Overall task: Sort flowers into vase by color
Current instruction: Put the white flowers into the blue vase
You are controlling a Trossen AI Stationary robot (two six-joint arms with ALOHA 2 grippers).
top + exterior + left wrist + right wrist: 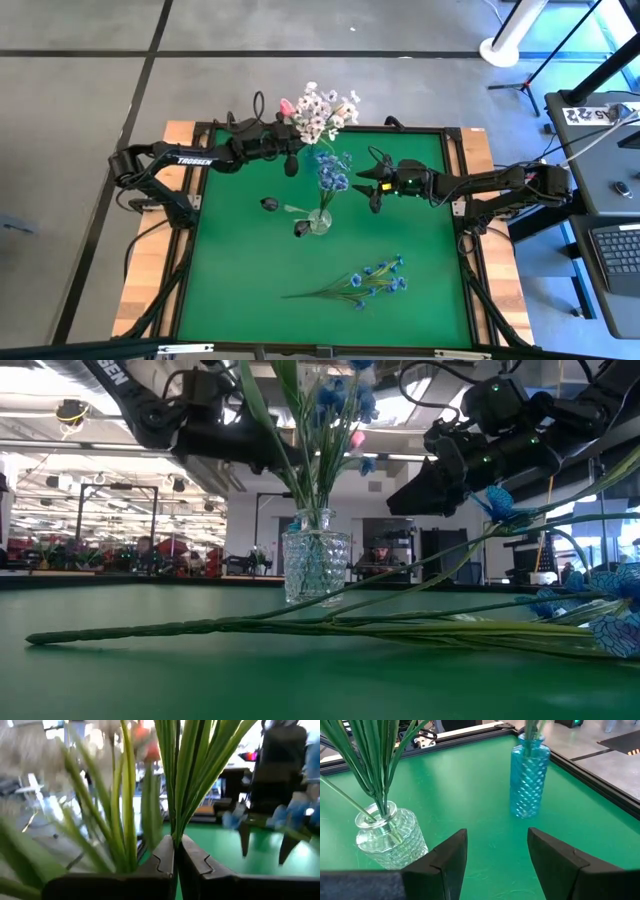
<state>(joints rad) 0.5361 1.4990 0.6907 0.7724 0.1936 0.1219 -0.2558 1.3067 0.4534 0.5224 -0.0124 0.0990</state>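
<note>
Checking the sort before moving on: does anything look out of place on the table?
One blue spray lies flat on the green mat, apart from the clear vase that holds the other blue flowers. Two dark flower heads lean out of that vase.

Clear vase (319, 221) blocks mat centre; loose blue spray (365, 282) obstructs near side; mat's right part (420, 240) seemingly open.

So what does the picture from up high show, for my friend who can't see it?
Two dark robot arms reach over a green table: the left tool is shut on a bunch of white and pink flowers, the right tool open beside a clear vase holding blue flowers. One blue flower spray lies flat on the table.
</note>
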